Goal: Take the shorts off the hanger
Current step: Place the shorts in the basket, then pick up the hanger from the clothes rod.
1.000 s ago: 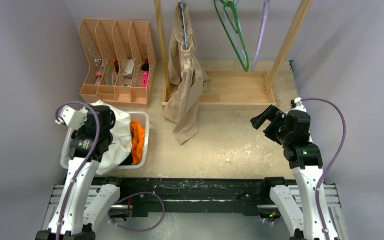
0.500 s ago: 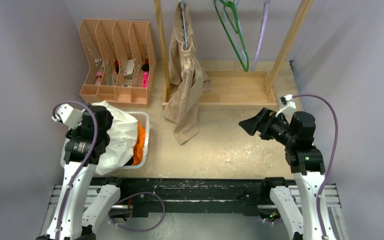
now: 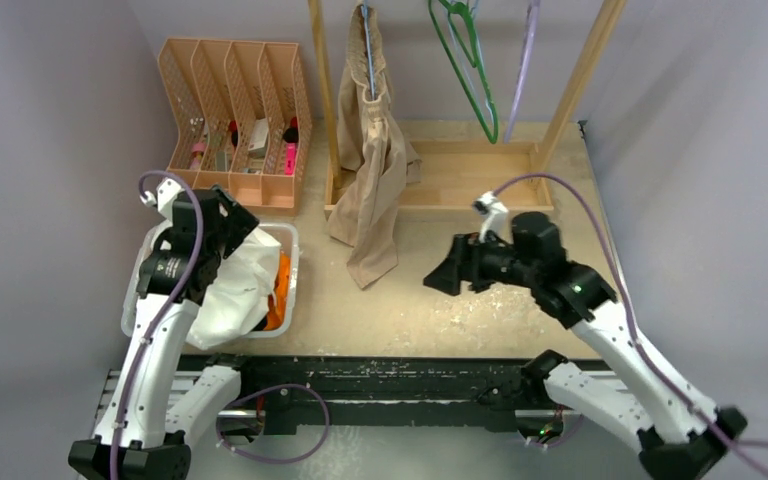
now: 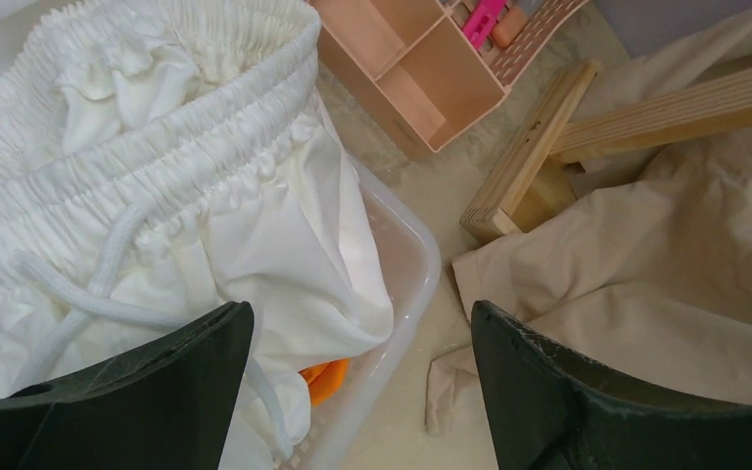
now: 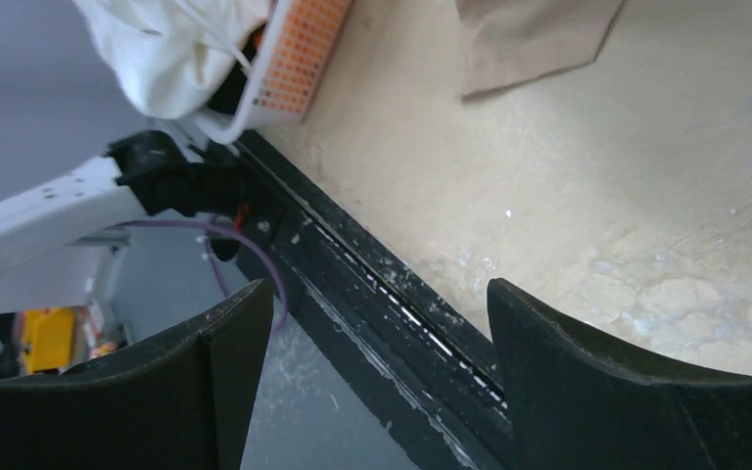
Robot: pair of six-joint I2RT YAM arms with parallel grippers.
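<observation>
Beige shorts (image 3: 372,160) hang limp from a blue hanger (image 3: 367,50) on the wooden rack, their hem resting on the table. White shorts (image 3: 235,285) lie piled in the clear bin (image 3: 292,262), covering orange shorts (image 3: 278,290). My left gripper (image 3: 232,218) hovers open over the bin's far corner and holds nothing. In the left wrist view it (image 4: 362,392) frames the white shorts (image 4: 157,196), a patch of orange shorts (image 4: 328,377) and the beige shorts (image 4: 646,294). My right gripper (image 3: 442,276) is open and empty, high over the table, right of the beige hem (image 5: 529,39).
A peach desk organizer (image 3: 232,120) stands at the back left. The rack's wooden base (image 3: 460,185) and posts fill the back centre, with an empty green hanger (image 3: 470,65) and a purple one (image 3: 522,70). The black front rail (image 5: 382,294) runs along the table's front edge.
My right arm has swung left to the middle of the table, jaws a little narrower. My left gripper has moved from above the white shorts to the bin's far corner.
</observation>
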